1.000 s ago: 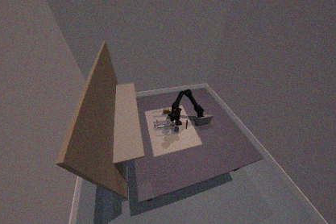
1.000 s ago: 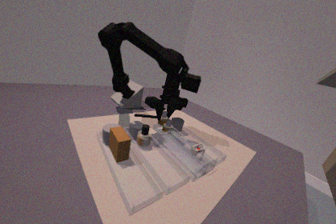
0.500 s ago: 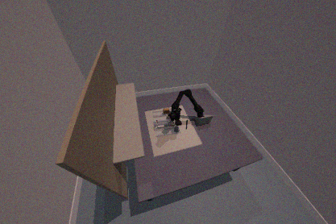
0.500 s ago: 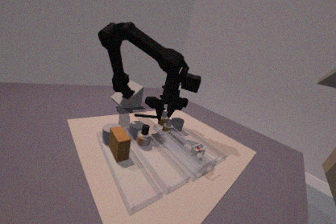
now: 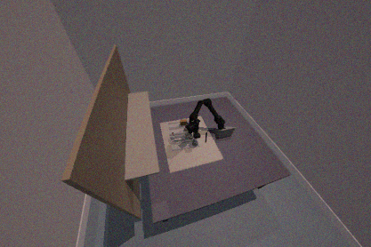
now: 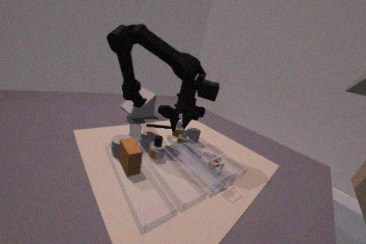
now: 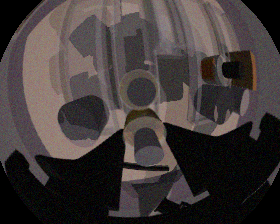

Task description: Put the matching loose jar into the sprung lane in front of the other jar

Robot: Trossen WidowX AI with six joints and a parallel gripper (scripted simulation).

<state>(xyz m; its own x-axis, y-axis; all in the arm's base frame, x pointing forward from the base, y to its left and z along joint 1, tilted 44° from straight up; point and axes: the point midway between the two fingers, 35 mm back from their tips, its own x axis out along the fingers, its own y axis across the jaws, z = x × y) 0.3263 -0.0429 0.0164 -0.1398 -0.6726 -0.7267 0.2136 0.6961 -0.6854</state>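
"What has the pincer got?"

"The black two-fingered gripper [image 5: 197, 135] [image 6: 179, 129] [image 7: 143, 129] stands about half open, its fingers closed on a small round jar with an amber body, clear shoulder and grey lid [image 6: 177, 132] [image 7: 145, 128]."

"And its match?"

"The second jar, pale-rimmed with a grey top [image 6: 183, 139] [image 7: 138, 91], is at the clear plastic sprung lane. In the wrist view it sits at twelve o'clock from the held one, very near. I can't tell whether they touch, or whether the held jar's base meets the lane floor."

"What's around them?"

"In the wrist view, a dark grey rounded object [image 7: 83, 119] lies towards nine o'clock. Towards two o'clock stands a black-capped bottle with a clear and amber body [image 6: 157, 149] [image 7: 230, 70], with an upright orange-brown rectangular box [image 5: 183, 122] [image 6: 131, 157] [image 7: 247, 70] just beyond."

"How does it look from outside?"

"From the gripper, that box is at eight o'clock, the bottle between seven and eight. Between four and five is a small clear piece with a red mark [image 6: 216, 162], at the lanes' far end. All of it is over a pale, cream-coloured flat mat [image 5: 197, 160] [image 6: 90, 140]."

"And the pusher plate?"

"Too blurred to place."
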